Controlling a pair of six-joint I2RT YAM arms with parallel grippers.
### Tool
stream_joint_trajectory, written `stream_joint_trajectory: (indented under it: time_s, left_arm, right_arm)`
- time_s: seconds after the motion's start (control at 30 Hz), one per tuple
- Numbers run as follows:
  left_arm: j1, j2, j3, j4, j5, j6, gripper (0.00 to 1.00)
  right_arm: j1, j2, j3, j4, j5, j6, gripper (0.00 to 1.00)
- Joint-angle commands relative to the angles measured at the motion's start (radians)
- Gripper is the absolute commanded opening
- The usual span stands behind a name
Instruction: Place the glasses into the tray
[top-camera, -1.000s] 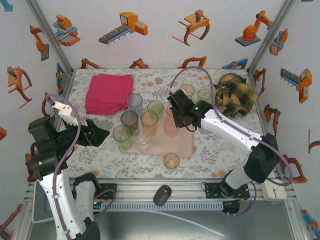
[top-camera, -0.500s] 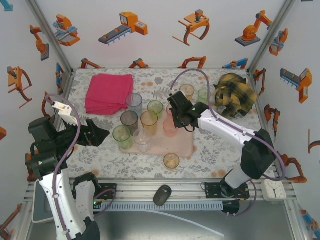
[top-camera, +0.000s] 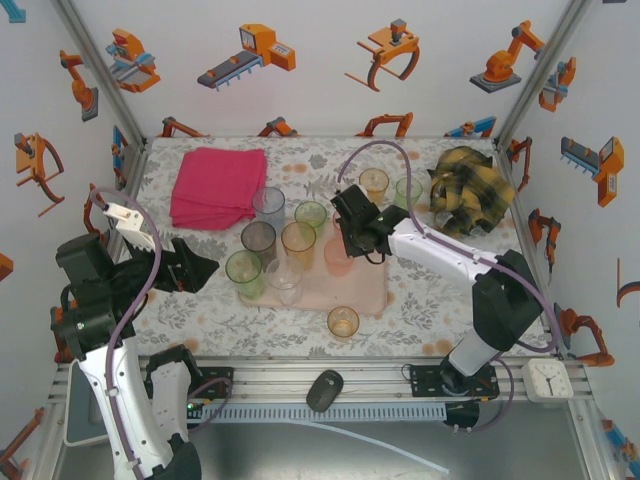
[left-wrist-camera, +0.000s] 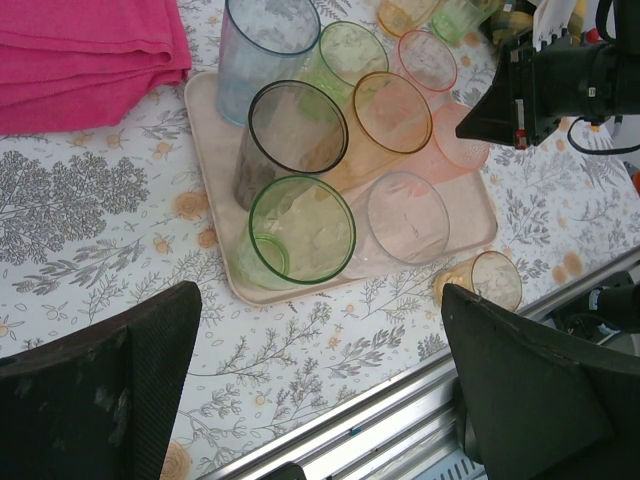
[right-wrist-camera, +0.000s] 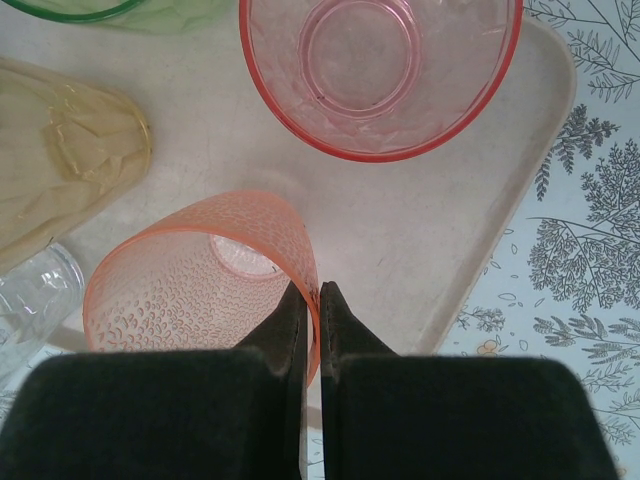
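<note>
Right gripper (right-wrist-camera: 310, 300) pinches the wall of a salmon-pink tumbler (right-wrist-camera: 190, 285) over the pale pink tray (right-wrist-camera: 480, 190), where several other glasses (left-wrist-camera: 290, 125) stand; left gripper (top-camera: 205, 268) hovers near the tray's left edge, fingers spread wide, empty

Floral table (top-camera: 430, 300): tray (top-camera: 368, 288), cloth (top-camera: 217, 185) (magenta), glasses (top-camera: 343, 321)
</note>
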Motion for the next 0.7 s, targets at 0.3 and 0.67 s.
stream_joint_trajectory:
  time_s: [0.3,0.67]
  left_arm:
    - [0.008,-0.007,-0.007,0.011,0.022,-0.011,0.97]
    - [0.009,-0.008,-0.006,0.010,0.021,-0.010,0.97]
  right_arm:
    - [-0.008,0.042,-0.012,0.039,-0.015,0.008,0.05]
    - [-0.010,0.034,-0.026,0.048,-0.017,0.014,0.11]
